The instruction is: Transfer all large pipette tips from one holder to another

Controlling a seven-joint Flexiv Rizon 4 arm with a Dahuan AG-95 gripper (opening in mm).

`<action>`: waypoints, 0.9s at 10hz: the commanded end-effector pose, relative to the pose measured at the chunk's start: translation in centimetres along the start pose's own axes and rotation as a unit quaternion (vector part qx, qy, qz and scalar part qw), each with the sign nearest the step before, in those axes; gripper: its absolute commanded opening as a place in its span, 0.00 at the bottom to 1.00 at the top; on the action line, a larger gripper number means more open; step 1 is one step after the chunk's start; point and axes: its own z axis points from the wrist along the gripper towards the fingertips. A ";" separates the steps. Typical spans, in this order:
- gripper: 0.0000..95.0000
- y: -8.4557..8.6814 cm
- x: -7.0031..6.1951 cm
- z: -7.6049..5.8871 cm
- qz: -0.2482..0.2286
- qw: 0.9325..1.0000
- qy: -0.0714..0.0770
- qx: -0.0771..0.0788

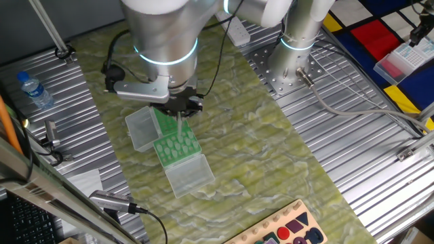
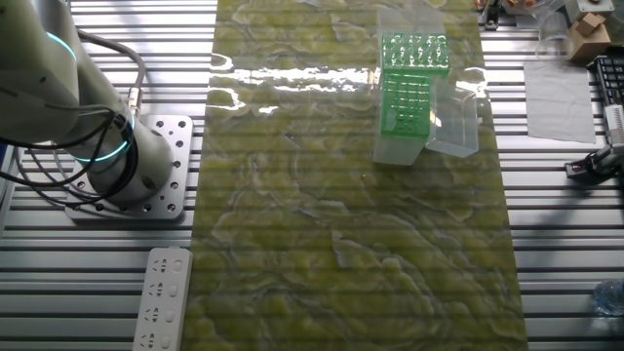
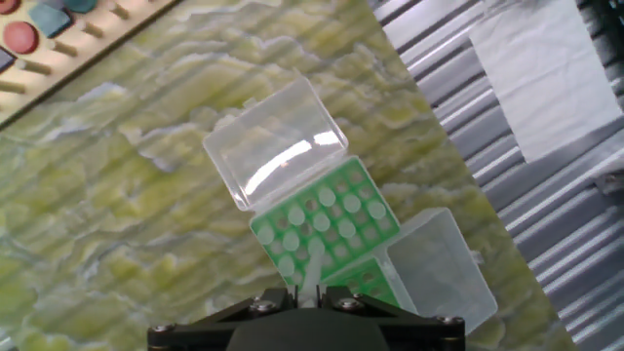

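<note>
1. A robotics lab or test bench, to judge by the ribbed aluminium counter [image 2: 341, 312] built from slotted metal profiles.
2. Bolted onto a perforated steel base plate [image 2: 166, 171]: a grey industrial arm with a glowing cyan ring [image 1: 166, 57].
3. Spread over the middle: a yellow-green marbled mat [image 2: 351, 224], serving as work surface.
4. Lab ware on the mat: green plastic racks of whitish translucent pipette tips [image 3: 322, 219] with clear hinged lids [image 3: 278, 141].
5. Scattered around the edges: a white power strip [image 2: 161, 297], loose black cables [image 1: 220, 61], a small clear water bottle [image 1: 34, 89], and a wooden board of coloured shape pieces [image 1: 285, 230].
</note>
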 end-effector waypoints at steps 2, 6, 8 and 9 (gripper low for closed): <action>0.00 -0.1 2.8 -1.5 -0.050 0.999 0.011 0.000; 0.00 -0.6 5.3 -1.2 -0.080 0.997 0.018 0.007; 0.00 -1.3 6.3 -0.1 -0.099 0.995 0.016 0.011; 0.00 -1.7 6.6 0.3 -0.105 0.994 0.016 0.011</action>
